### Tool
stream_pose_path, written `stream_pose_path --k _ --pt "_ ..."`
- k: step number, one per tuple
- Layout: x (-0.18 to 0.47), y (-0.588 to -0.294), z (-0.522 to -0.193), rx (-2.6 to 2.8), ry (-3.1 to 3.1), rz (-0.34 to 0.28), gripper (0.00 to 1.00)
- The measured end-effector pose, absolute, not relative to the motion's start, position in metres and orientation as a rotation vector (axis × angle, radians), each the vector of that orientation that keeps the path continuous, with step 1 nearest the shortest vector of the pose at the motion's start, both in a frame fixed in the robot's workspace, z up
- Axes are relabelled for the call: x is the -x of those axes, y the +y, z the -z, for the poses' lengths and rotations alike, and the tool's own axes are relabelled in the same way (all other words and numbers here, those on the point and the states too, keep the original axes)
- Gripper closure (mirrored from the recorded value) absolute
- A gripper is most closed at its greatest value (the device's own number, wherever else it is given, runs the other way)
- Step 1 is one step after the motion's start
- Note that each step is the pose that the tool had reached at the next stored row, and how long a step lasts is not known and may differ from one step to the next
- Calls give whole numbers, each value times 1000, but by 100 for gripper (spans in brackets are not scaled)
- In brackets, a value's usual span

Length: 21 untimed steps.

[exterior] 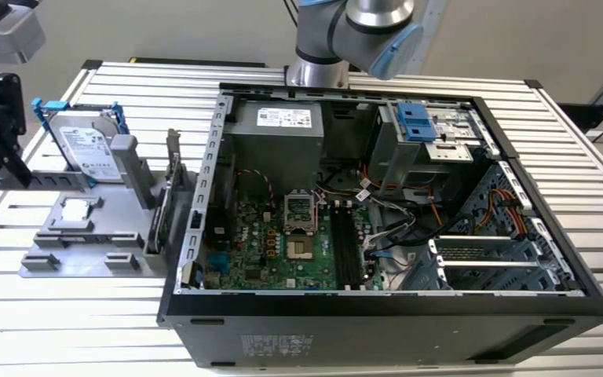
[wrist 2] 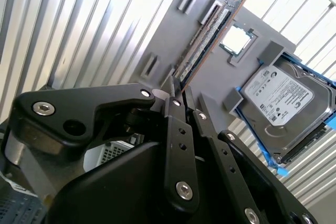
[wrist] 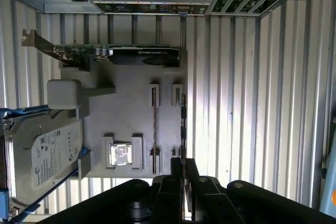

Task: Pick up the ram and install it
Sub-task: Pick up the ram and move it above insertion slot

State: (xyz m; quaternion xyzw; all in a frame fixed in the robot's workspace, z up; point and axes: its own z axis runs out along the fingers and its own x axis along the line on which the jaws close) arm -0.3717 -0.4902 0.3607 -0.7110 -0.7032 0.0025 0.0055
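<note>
The ram (wrist 2: 210, 36) is held in the closed fingers, lifted clear of the grey holder (wrist 2: 210, 92).

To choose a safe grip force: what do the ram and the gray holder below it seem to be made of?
By its look the ram is rigid circuit board, matte and dark, black chips on its face, brownish edge. Probably the gray holder is plastic: matte, evenly gray, blocky raised slots; painted metal is possible.
</note>
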Motion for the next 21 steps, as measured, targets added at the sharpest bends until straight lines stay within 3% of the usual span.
stream_pose_path --k 21 --pt "372 -490 -378 2226 -2201 -8 100"
